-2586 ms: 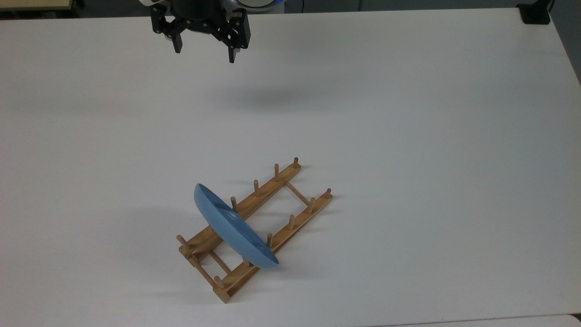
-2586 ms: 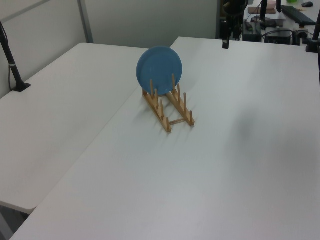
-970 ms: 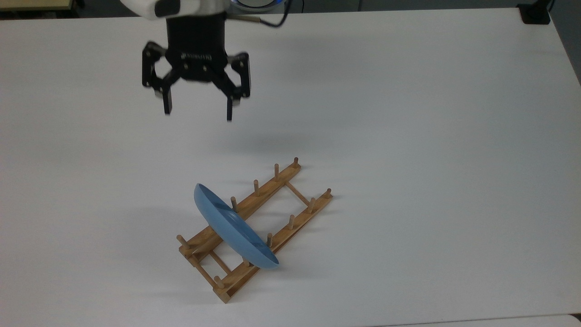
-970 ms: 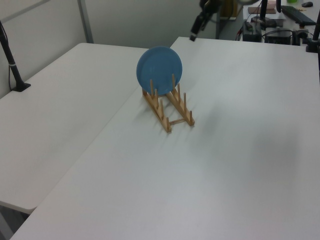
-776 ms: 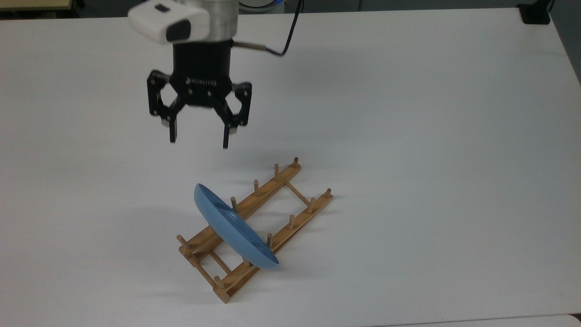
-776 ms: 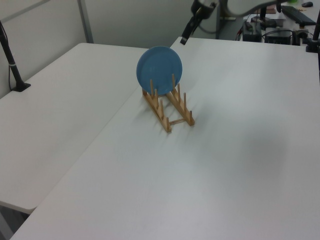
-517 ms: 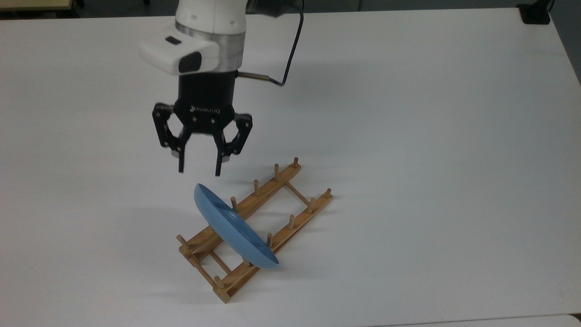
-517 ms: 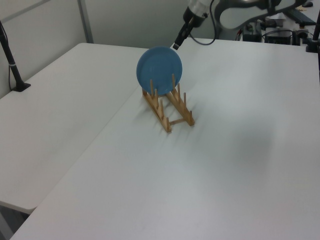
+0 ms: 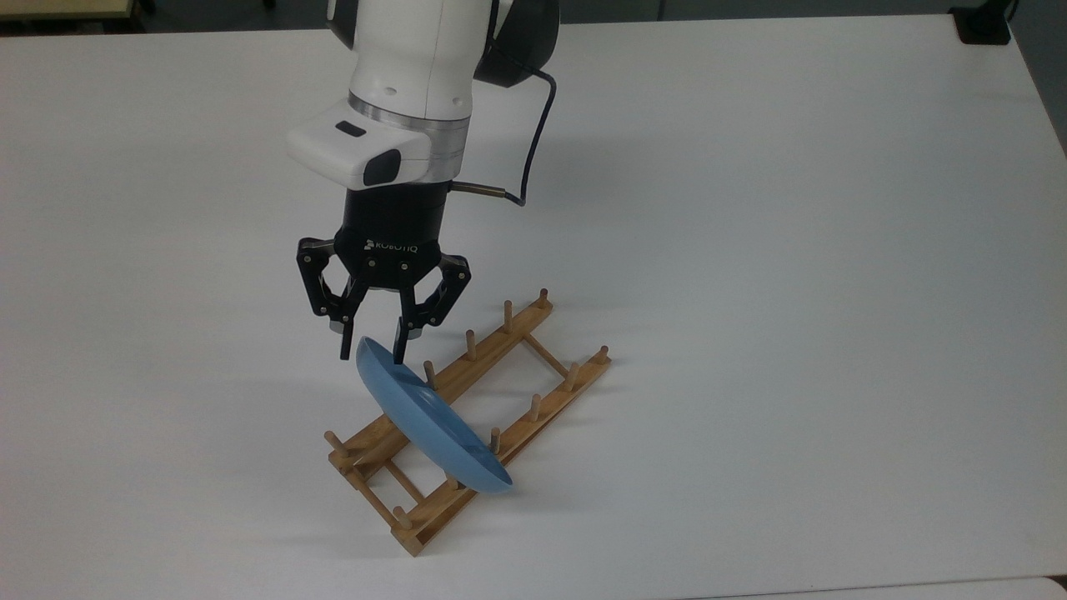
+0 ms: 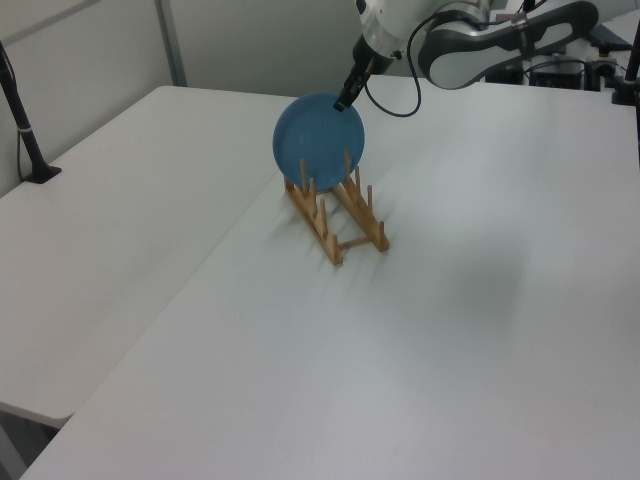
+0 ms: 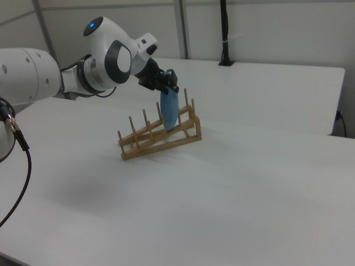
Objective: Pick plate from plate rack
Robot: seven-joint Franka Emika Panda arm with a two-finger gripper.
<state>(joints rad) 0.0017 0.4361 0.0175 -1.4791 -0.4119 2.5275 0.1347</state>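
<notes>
I've got the white arm (image 9: 413, 58) reaching in from the top view's upper edge, wrist bent down, its black pincer (image 9: 372, 357) pointing at the top of the plate (image 9: 425, 421). Its two fingers are apart, one on each side of the plate's upper rim, and I can't tell whether either one touches it. In the left view the pincer (image 10: 341, 103) sits right at the plate's (image 10: 318, 140) top edge; in the right view the pincer (image 11: 166, 88) is at the upper rim of the plate (image 11: 170, 111) too. The light-blue plate stands on edge, tilted, in the plate rack (image 9: 500, 392), lodged between pegs nearer the rack's lower-left end in the top view. The wooden plate rack (image 10: 335, 225) lies diagonally on the white table (image 9: 792, 250). A black cable (image 9: 533, 142) loops off the wrist. In the left view a second white table (image 10: 110, 230) butts up alongside, with a black post (image 10: 20, 120) on it and grey partition walls (image 10: 260, 40) behind.
</notes>
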